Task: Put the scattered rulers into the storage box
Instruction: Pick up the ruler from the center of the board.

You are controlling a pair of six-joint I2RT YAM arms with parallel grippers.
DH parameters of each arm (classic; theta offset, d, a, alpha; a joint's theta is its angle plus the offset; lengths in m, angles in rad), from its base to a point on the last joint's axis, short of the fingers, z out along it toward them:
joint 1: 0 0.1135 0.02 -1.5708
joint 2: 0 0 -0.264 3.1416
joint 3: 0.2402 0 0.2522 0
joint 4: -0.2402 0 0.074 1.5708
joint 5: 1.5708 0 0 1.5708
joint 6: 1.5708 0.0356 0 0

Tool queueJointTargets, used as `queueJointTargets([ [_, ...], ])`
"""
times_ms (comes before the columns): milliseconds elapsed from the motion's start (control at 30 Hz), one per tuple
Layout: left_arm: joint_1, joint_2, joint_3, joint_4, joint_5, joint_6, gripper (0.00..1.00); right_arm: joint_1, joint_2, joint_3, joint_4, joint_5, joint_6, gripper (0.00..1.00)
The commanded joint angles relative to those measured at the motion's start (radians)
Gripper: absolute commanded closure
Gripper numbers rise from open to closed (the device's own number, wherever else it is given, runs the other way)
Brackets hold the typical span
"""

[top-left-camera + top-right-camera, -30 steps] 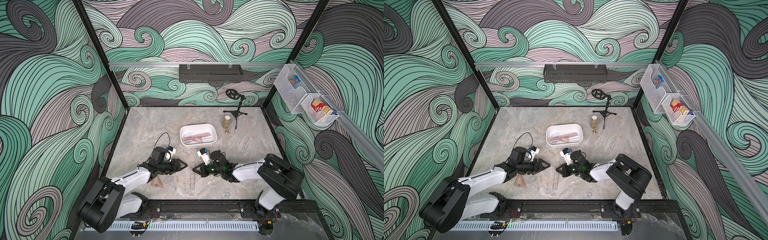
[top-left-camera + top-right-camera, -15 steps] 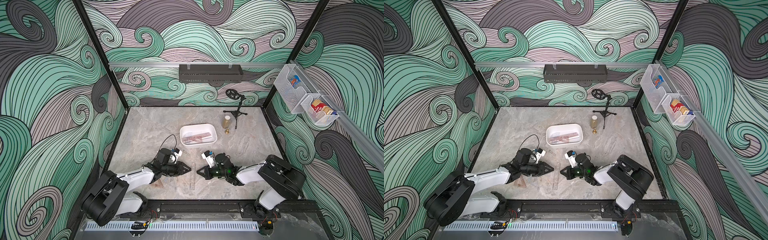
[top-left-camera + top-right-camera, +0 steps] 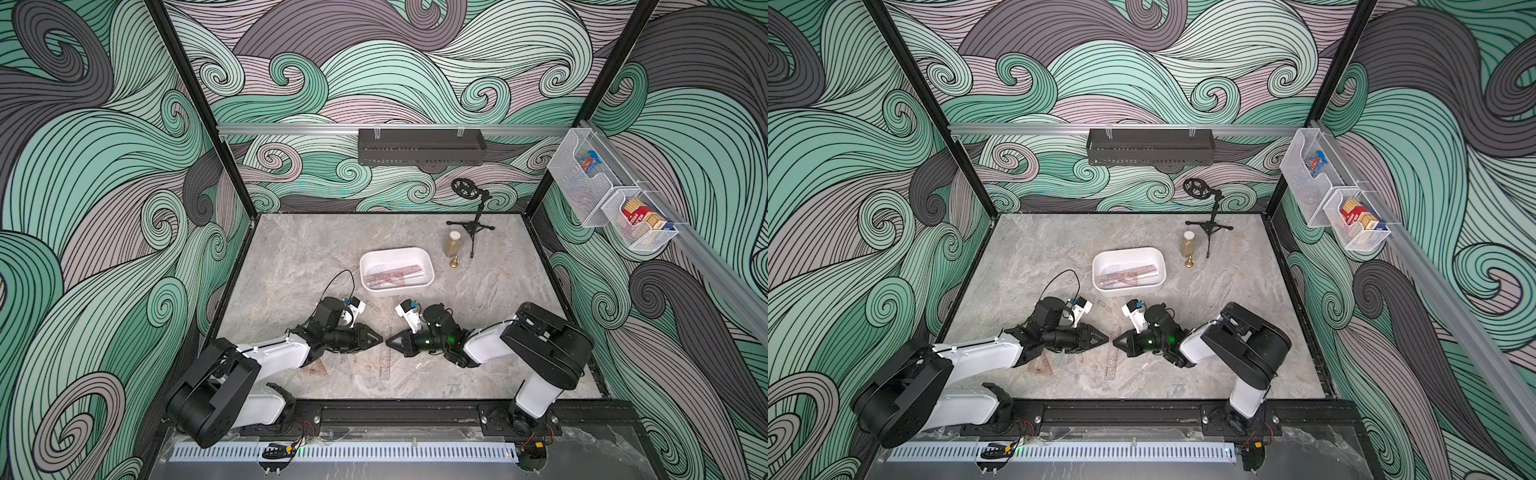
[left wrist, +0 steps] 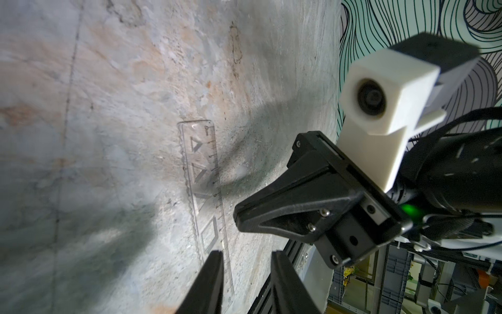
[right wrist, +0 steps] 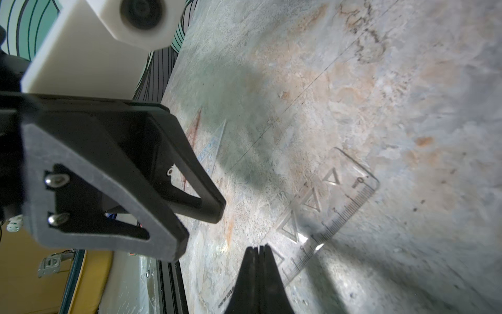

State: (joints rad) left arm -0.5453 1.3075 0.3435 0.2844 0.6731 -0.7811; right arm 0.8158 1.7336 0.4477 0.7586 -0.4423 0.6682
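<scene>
Two grippers low over the table (image 3: 291,257) at lower centre of both top views, tips pointed at each other, just apart; left gripper (image 4: 246,254) with jaws a narrow gap apart, nothing between them; right gripper (image 5: 258,248) with jaws pressed fully together, holding nothing. One clear straight ruler (image 3: 386,358) flat on the table right below the two tips, long axis running toward the bottom edge of the frame, upper part passing between the tips. In the right wrist view, scale edge of that ruler just beside the closed tip; touching or not, cannot tell. One reddish set square (image 3: 1040,365) flat on the table at lower left of centre, partly under the left arm, bluish set square (image 5: 214,144) just beside it. White storage box (image 3: 399,289) at centre of frame, above both grippers, near but apart from them. Several rulers (image 3: 395,275) inside the box, a reddish straight one lying along its length.
</scene>
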Motion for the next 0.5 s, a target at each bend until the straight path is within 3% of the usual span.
queueJointTargets([
  [0, 0.005, 0.014, 0.019, -0.017, -0.013, 0.003, 0.65, 0.006, 0.023, 0.007, 0.014, -0.022, -0.011, 1.00],
  [467, 0.003, 0.054, -0.004, 0.008, 0.008, 0.002, 0.64, 0.006, 0.050, -0.019, 0.031, -0.019, -0.007, 1.00],
])
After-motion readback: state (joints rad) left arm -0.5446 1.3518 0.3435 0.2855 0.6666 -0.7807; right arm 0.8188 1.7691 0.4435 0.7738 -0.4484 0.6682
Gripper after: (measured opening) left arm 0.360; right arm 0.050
